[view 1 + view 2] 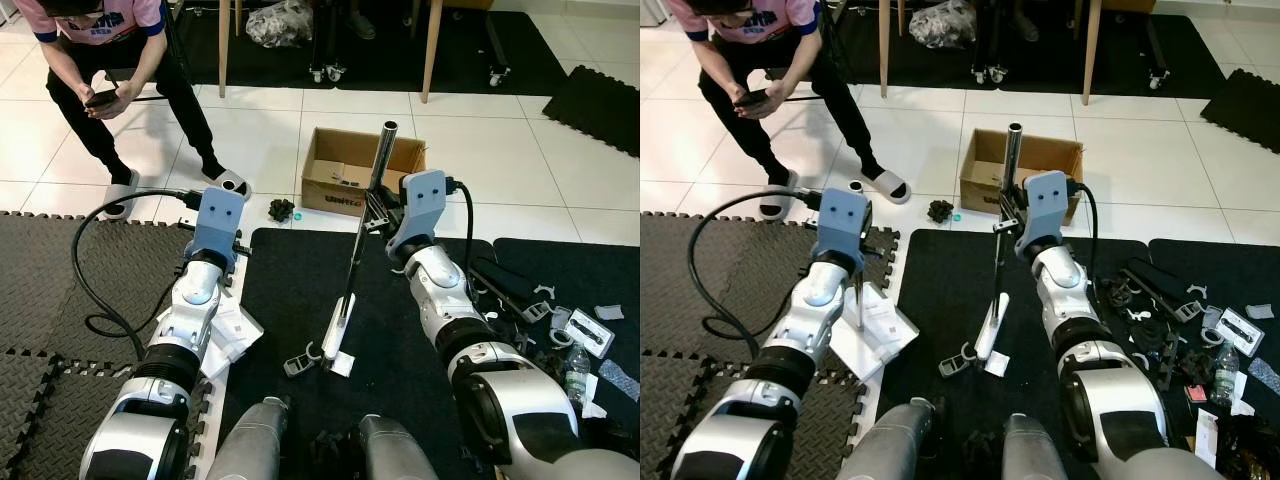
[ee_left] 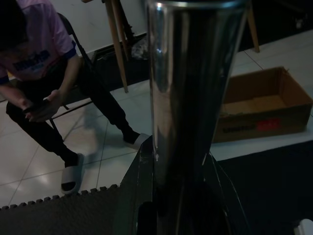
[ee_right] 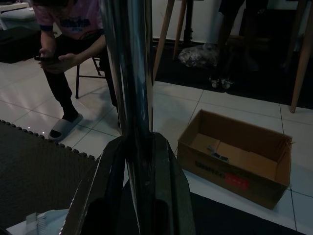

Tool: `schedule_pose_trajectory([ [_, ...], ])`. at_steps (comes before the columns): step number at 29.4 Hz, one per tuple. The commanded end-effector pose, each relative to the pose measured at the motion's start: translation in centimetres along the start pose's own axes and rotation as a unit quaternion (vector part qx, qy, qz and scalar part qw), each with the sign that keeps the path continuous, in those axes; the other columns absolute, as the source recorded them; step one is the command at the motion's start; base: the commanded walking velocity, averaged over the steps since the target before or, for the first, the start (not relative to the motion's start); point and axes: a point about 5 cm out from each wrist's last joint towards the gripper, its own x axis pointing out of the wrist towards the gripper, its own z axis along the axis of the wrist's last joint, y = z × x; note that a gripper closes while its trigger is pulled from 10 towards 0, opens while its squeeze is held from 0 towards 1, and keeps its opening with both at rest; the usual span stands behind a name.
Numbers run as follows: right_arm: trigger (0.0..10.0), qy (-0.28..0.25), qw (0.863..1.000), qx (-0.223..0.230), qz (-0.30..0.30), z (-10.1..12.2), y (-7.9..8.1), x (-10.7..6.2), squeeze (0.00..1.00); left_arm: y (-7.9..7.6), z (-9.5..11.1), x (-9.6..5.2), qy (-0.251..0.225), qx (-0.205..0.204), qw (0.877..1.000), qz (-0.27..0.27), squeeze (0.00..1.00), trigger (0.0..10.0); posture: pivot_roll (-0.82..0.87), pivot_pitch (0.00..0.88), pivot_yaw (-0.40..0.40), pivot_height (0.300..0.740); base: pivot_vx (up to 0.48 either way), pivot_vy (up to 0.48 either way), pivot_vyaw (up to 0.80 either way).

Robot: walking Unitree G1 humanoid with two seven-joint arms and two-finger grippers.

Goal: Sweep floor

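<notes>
**Both pincers clamped on poles, broom head down on the mat**

The right pincer (image 1: 1006, 225) had its fingers closed round the broom (image 1: 998, 290) high on the shaft, the white head (image 1: 337, 345) resting on the black mat (image 1: 290, 290) below and nearer the robot. The left pincer (image 2: 178, 205) was closed round a second pole (image 1: 858, 295). To sweep well, I'd keep the grip firm, tilt the shaft little, and draw the head in short strokes toward the dark scrap (image 1: 283, 210) lying beyond and left of the right pincer, short of the box (image 1: 350, 170). The head views gave the head and scrap. The wrist views showed the fingers hugging each shaft, and the seated person (image 3: 63, 34) beyond.
</notes>
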Motion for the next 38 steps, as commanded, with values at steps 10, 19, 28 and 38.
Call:
schedule_pose_trajectory([
  [10, 10.0, -0.001, 1.0, -0.001, -0.002, 0.0, 0.0, 0.0, 0.0, -2.1, -0.8, 0.1, 0.039, 0.049, 0.997, -0.037, 0.0, 10.0, 0.01, 0.072, 0.002, 0.74, 0.0, 0.0, 0.0],
  [19, 10.0, 0.0, 1.0, 0.001, -0.002, -0.1, 0.2, 0.0, 0.0, -0.4, -0.3, 0.3, 0.039, 0.087, 0.995, -0.037, 0.0, 10.0, 0.02, 0.073, -0.001, 0.74, 0.0, 0.0, 0.0],
  [28, 10.0, 0.001, 1.0, 0.001, -0.002, -0.1, 0.1, 0.0, 0.0, 0.0, 0.7, 0.8, 0.037, 0.002, 0.999, -0.027, 0.0, 10.0, 0.02, 0.072, -0.001, 0.74, 0.0, 0.0, 0.0],
  [38, 10.0, 0.002, 1.0, 0.001, -0.004, -0.1, 0.1, 0.0, 0.0, 0.5, 2.1, 1.4, 0.05, -0.073, 0.995, -0.048, 0.0, 10.0, 0.02, 0.073, 0.0, 0.74, 0.0, 0.0, 0.0],
])
